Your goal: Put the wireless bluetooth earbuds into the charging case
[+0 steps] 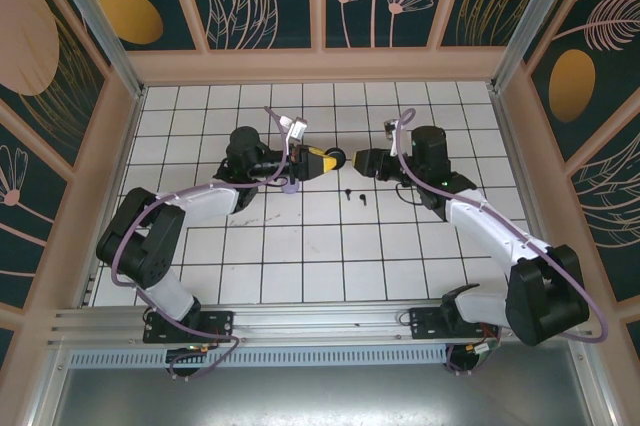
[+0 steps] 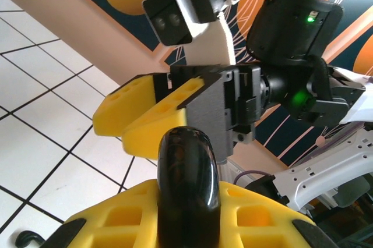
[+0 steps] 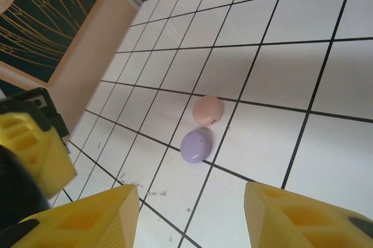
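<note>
Lying loose on the tiled counter [image 1: 300, 246], two black earbuds [image 1: 349, 193] have yet to go into any case, so the main work appears undone. Just above them the left claw [image 1: 325, 160] is clamped on the black case [image 2: 187, 190], held roughly flat in the air between its yellow pads. The case looks closed, though its seam is hard to make out. Facing it almost nose to nose, the right claw [image 3: 192, 198] has its fingers apart with nothing between them. It is apparently lined up to take the lid or steady the case. What seems left is opening the case, picking up each bud and seating it. Nearby, a pink case [image 3: 208, 110] and a lilac case [image 3: 195, 146] sit closed, side by side and nearly touching. Whether they hold their buds cannot be told. From above, the left arm hangs over that spot and may hamper reaching them. The black buds lie in open space.
</note>
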{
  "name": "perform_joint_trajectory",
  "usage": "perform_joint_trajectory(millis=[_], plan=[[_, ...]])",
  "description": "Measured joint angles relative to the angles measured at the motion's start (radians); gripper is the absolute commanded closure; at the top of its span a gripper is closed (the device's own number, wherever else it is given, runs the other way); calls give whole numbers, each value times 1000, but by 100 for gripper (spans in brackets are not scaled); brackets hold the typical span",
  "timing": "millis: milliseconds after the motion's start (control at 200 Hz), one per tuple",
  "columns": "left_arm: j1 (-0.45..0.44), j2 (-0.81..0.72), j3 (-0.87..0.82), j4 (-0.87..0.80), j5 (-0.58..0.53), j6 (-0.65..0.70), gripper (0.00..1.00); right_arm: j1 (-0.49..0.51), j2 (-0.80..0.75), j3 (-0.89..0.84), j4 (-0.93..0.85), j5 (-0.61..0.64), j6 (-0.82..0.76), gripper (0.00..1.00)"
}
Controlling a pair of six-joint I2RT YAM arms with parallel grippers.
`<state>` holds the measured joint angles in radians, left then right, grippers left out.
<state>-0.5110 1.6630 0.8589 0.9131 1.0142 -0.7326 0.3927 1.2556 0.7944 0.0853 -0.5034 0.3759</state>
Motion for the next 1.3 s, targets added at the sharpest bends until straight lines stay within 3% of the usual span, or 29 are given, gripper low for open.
perform_joint_trajectory(millis=[385, 761, 1301], plan=[[0, 0, 0, 2, 0, 0, 100, 13, -138, 3, -14, -47, 8, 45], [0, -1, 0, 2, 0, 0, 100, 107, -63, 92, -14, -47, 7, 46], [-3, -23, 0, -51, -16, 0, 100, 47, -16, -7, 68, -47, 24, 55]])
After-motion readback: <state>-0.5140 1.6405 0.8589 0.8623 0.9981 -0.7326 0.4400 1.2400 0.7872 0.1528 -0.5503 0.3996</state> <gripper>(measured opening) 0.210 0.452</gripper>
